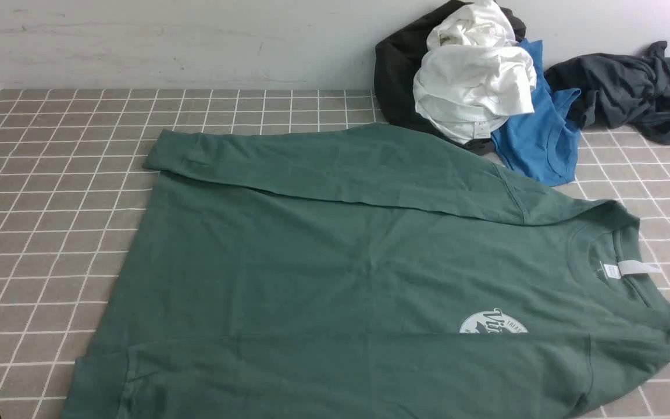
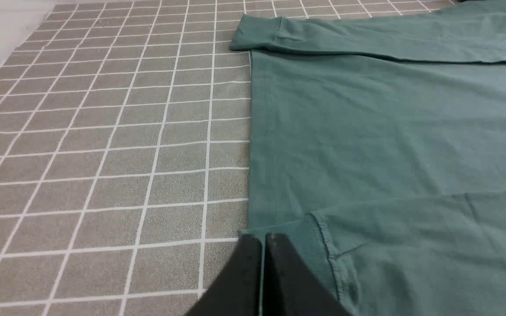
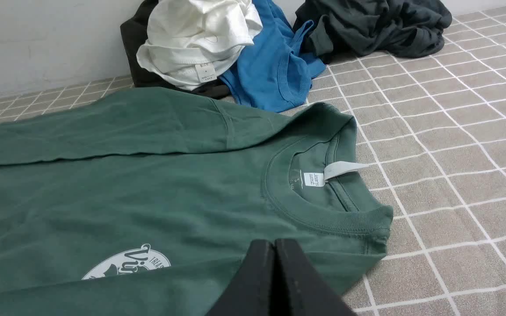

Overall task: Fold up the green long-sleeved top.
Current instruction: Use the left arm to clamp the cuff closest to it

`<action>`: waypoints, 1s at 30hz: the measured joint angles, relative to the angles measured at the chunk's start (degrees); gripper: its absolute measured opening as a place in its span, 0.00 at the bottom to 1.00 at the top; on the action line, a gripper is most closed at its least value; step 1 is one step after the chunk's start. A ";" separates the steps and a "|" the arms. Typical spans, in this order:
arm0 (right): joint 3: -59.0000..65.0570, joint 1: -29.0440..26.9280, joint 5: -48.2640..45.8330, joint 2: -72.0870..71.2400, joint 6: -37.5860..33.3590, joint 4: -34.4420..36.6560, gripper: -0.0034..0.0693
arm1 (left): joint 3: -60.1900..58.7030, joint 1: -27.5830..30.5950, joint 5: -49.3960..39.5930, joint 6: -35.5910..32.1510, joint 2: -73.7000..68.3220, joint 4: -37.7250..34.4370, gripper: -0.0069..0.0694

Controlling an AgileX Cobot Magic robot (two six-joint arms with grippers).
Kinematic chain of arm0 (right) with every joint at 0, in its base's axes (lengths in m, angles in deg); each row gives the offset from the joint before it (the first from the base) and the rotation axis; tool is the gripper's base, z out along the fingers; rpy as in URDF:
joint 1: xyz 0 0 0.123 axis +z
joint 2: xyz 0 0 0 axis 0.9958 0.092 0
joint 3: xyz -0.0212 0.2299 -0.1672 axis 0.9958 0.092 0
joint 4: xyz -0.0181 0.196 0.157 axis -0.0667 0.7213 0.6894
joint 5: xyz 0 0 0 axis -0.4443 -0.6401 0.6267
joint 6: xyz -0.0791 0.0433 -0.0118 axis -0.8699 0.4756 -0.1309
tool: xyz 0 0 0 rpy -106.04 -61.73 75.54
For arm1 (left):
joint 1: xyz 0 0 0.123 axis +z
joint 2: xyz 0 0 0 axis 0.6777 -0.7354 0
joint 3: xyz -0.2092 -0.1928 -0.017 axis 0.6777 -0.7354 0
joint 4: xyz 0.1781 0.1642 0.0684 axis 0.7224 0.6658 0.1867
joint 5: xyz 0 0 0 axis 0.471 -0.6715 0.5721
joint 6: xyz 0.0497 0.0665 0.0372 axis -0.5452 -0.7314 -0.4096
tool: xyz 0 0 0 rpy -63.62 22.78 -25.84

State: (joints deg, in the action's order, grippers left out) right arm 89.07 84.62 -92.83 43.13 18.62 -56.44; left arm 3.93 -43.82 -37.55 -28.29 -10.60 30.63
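Grey grid-patterned tabletop against a white wall; the top lies spread flat on it, collar to the right, hem to the left, both sleeves laid across the body.

A heap of white, blue and dark clothes sits by the wall, just beyond the far shoulder.

Left claw is shut in the air, short of the near hem corner; right claw is likewise shut, raised on the near side, short of the near shoulder; neither holds anything I can make out.

The cloth looks soft, light and limp — likely to sag and drag between two holds, not slide cleanly.

Best holds, I judge, are the near hem corner and near shoulder — pinching the sleeve layer too, or it may slip loose.
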 joint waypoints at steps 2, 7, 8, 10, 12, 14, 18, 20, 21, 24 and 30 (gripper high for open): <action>0.00 0.00 0.00 0.00 0.00 0.00 0.03 | 0.00 0.00 0.00 0.00 0.00 0.00 0.08; 0.00 0.00 0.00 0.00 0.00 0.00 0.03 | 0.00 0.00 0.00 0.00 0.00 0.00 0.08; 0.00 0.00 0.00 0.00 0.00 0.00 0.03 | 0.00 0.00 0.00 0.00 0.00 0.00 0.08; 0.00 0.00 0.00 0.00 0.00 0.00 0.03 | 0.00 0.00 0.00 0.00 0.00 0.00 0.08; 0.00 0.00 0.00 0.00 0.00 0.00 0.03 | 0.00 0.00 0.00 0.00 0.00 0.00 0.08; 0.00 0.00 0.00 0.00 0.00 0.00 0.03 | 0.00 0.00 0.00 0.00 0.00 0.00 0.08; 0.00 0.00 0.00 0.00 0.00 0.00 0.03 | 0.00 0.00 0.00 0.00 0.00 0.00 0.08; 0.00 0.00 0.00 0.00 0.00 0.00 0.03 | 0.00 0.00 0.00 0.00 0.00 0.00 0.08; 0.00 0.00 0.00 0.00 0.00 0.00 0.03 | 0.00 0.00 0.00 0.00 0.00 0.00 0.08; 0.00 0.00 0.00 0.00 0.00 0.00 0.03 | 0.00 0.00 0.00 0.00 0.00 0.00 0.08; 0.00 0.00 0.00 0.00 0.00 0.00 0.03 | -0.06 0.00 1.38 -0.17 0.00 0.12 0.08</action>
State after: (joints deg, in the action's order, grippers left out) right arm 89.07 84.62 -92.83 43.13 18.62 -56.44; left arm 3.88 -43.82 -36.17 -28.46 -10.60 30.75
